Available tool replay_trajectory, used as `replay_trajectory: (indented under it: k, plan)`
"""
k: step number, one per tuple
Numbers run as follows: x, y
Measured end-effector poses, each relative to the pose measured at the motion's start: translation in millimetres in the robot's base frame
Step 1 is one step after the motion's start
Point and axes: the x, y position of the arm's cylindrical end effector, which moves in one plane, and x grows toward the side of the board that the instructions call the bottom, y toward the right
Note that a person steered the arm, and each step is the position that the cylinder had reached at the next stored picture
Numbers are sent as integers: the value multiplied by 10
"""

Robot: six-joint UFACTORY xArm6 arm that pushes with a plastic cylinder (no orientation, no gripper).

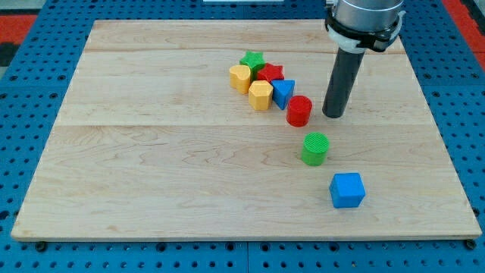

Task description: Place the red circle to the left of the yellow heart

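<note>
The red circle (299, 111) is a short red cylinder near the board's middle, just right of a cluster of blocks. The yellow heart (240, 77) lies at the cluster's left end, up and to the left of the red circle. My tip (333, 115) rests on the board just right of the red circle, a small gap apart from it. The dark rod rises from the tip to the view's top.
The cluster also holds a green star (252, 60), a red star (270, 73), a yellow hexagon (261, 95) and a blue triangle (283, 92). A green circle (315, 149) and a blue cube (347, 189) lie below the red circle. The wooden board (151, 167) sits on a blue perforated table.
</note>
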Motion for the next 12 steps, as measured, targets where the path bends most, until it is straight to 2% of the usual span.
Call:
replay_trajectory:
  k: [2, 3, 4, 5, 8, 9, 11, 12]
  plan:
    - [281, -703]
    - [309, -474]
    - [67, -245]
    - [-35, -279]
    - [12, -1739]
    - [99, -1807]
    - [83, -2384]
    - [65, -2384]
